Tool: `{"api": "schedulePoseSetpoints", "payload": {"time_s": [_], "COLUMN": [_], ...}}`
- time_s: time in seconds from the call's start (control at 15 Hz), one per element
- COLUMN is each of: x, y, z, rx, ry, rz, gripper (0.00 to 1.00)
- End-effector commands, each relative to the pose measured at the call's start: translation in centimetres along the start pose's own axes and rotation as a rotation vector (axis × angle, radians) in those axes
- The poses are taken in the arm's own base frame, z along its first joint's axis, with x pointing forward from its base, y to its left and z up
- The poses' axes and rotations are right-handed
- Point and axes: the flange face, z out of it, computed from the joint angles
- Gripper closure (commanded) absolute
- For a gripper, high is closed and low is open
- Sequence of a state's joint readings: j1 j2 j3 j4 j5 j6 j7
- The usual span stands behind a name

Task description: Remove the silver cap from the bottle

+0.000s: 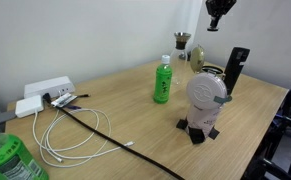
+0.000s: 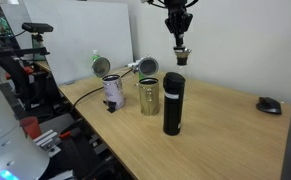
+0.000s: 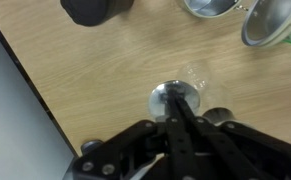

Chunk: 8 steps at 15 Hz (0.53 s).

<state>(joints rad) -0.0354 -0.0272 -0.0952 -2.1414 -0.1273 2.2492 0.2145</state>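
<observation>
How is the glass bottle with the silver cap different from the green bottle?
The green bottle is shorter than the glass bottle. The green bottle is bright green; the glass bottle is pale. The green bottle has a white cap; the glass bottle's silver cap is grey and shiny. Both stand upright on the wooden table with caps on.

Bare tabletop (image 2: 225, 120) around bottle (image 2: 181, 57); tumbler (image 2: 173, 103) apart.

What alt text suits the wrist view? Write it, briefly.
Seen from above, the gripper, fingers together, hangs over the round silver cap, wooden table below. A black cylinder and shiny metal cups sit at the top edge.
</observation>
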Motion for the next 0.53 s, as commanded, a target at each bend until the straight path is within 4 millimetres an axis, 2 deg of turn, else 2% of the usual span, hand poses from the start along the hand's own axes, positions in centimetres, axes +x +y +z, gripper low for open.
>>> {"api": "schedulePoseSetpoints", "payload": {"time_s": [0.0, 0.2, 0.47], "x": [-2.3, -2.9, -2.6], "y": [1.5, 1.9, 1.4], "z": [2.1, 4.7, 7.7], "rx": [-0.015, -0.01, -0.005], "ry": [-0.004, -0.012, -0.008], "rz": [0.065, 0.108, 0.138], "gripper": [0.99, 0.99, 0.99]}}
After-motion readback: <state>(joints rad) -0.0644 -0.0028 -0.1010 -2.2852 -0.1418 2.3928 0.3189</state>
